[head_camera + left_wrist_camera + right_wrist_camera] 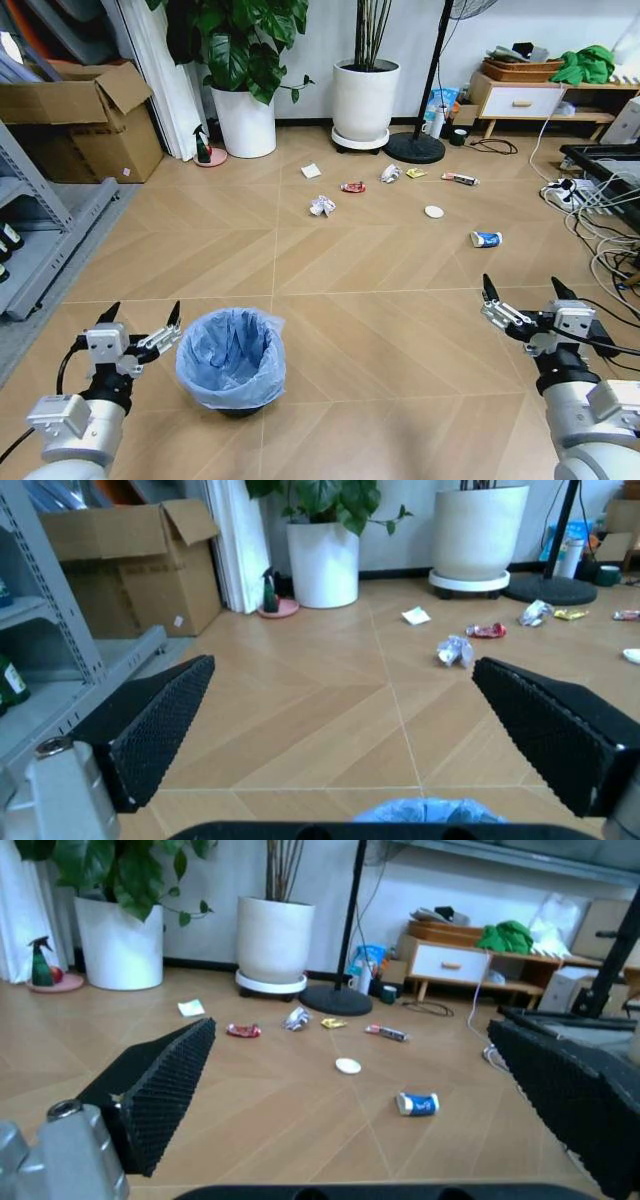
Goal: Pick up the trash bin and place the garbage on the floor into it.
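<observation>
Galbot G1 at the start: trash bin (232, 360) sits lower left of centre in head view, just beside the left gripper (140, 327), jaws spread wide & holding nothing. Right gripper (525, 295), lower right, likewise spread. The garbage (322, 206) lies scattered mid-frame, well apart from the bin. Risks: loose blue liner may slip in a pinch; smooth herringbone wood floor (380, 330) lets the bin skid; cables (600, 215) at right edge could snag. Potted plants & cardboard box along the back.

Head looks down; wrists low, sharing garbage (322, 206).
</observation>
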### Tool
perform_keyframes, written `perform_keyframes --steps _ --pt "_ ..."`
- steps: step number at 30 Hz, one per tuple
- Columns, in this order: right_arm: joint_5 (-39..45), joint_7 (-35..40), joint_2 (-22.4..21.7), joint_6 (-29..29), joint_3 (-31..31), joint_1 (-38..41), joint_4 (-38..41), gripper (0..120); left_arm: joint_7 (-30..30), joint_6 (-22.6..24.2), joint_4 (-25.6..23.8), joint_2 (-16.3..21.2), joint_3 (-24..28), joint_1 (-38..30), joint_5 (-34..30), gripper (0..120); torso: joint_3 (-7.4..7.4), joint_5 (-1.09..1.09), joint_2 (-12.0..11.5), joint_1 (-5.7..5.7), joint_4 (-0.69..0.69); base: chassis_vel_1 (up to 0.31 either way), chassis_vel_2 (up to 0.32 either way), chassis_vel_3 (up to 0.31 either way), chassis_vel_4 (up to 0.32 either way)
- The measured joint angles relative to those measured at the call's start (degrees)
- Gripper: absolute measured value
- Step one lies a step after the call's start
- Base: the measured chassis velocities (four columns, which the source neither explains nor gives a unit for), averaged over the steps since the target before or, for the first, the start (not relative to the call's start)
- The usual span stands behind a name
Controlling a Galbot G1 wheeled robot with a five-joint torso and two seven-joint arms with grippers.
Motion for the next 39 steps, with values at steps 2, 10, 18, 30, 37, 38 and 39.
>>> perform_keyframes --steps 2,10,18,30,37,38,39 --pt "-2.25 -0.87 0.53 1.55 0.17 -0.10 -0.90 100 -0.08 -0.88 0.39 0.14 0.20 -1.32 -0.58 100 0.00 0.01 0.00 0.00 -0.01 0.000 0.000 0.000 0.000" --pt "-2.48 -2.54 0.34 2.15 0.69 0.23 -1.77 100 -0.91 0.68 0.66 0.42 0.44 -1.37 -0.65 100 0.00 0.01 0.00 0.00 0.00 0.000 0.000 0.000 0.000" --pt "-0.69 -2.44 0.39 1.24 1.00 0.40 -1.58 100 -1.01 2.76 1.45 0.67 1.16 -1.62 -4.16 100 0.00 0.01 0.00 0.00 0.00 0.000 0.000 0.000 0.000" --pt "-0.31 -2.48 -0.63 1.18 1.01 0.53 -2.55 100 -1.23 9.99 3.69 5.01 1.89 -4.41 -7.52 100 0.00 0.01 0.00 0.00 0.00 0.000 0.000 0.000 0.000" --pt "0.16 -1.84 -1.93 0.97 1.08 0.28 -3.27 100 -6.20 23.91 9.07 10.83 3.47 -11.32 -14.09 100 0.00 0.02 0.00 0.00 -0.01 0.000 0.000 0.000 0.000" --pt "0.16 -1.84 -1.93 0.97 1.08 0.28 -3.27 100 -6.20 23.91 9.07 10.83 3.47 -11.32 -14.09 100 0.00 0.02 0.00 0.00 -0.01 0.000 0.000 0.000 0.000" --pt "0.17 -1.72 -2.13 0.95 0.92 0.41 -3.55 100 -7.02 25.94 9.88 11.75 3.68 -12.12 -15.31 100 0.00 0.01 -0.01 0.00 0.00 0.000 0.000 0.000 0.000"
